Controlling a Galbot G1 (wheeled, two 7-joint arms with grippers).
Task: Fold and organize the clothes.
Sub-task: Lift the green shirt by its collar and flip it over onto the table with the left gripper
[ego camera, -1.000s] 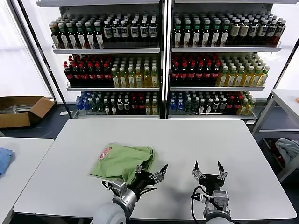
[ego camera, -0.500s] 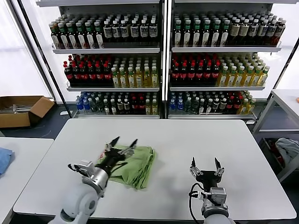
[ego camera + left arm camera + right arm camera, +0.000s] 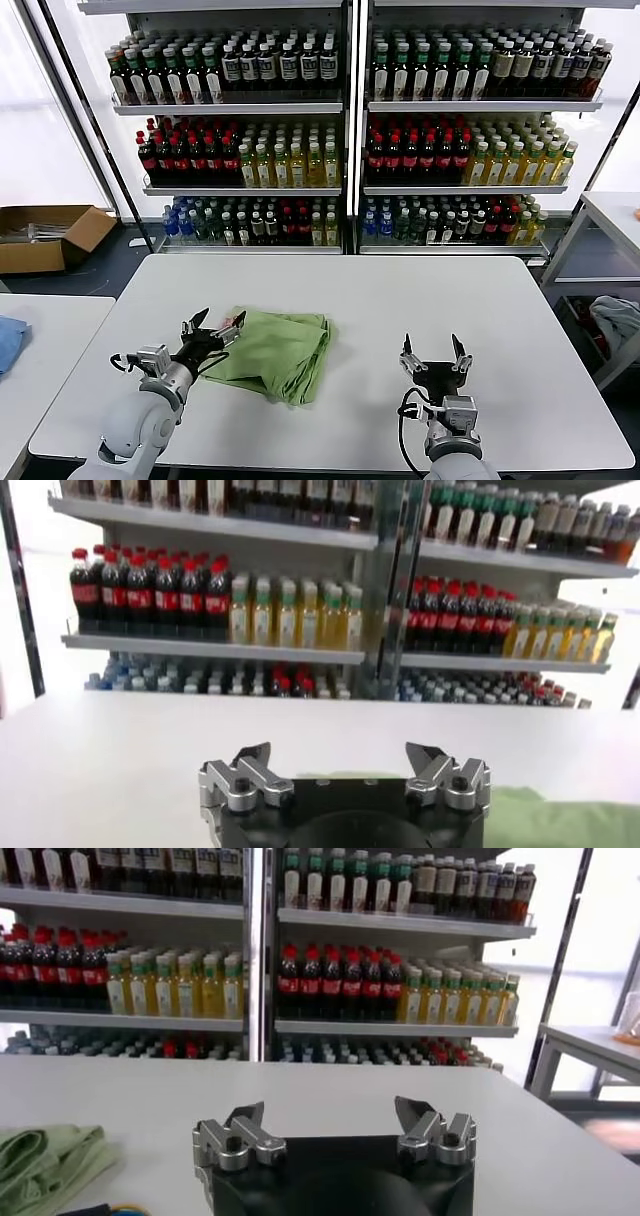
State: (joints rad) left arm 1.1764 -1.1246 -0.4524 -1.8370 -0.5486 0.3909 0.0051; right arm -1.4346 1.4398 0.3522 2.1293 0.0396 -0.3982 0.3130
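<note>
folded shirt, left tool beside, apparently

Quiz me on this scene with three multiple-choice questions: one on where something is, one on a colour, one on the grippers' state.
1. Where is the shirt?
A. on the table's left half
B. on a shelf
C. in the cardboard box

2. What colour is the shirt?
A. red
B. light green
C. blue

3. How are the left gripper and right gripper?
A. both shut on cloth
B. both open, holding nothing
C. one holding a bottle

Answers: 1 A, it lies folded left of centre; 2 B, its cloth is pale green; 3 B, both show spread fingers with nothing between.
</note>
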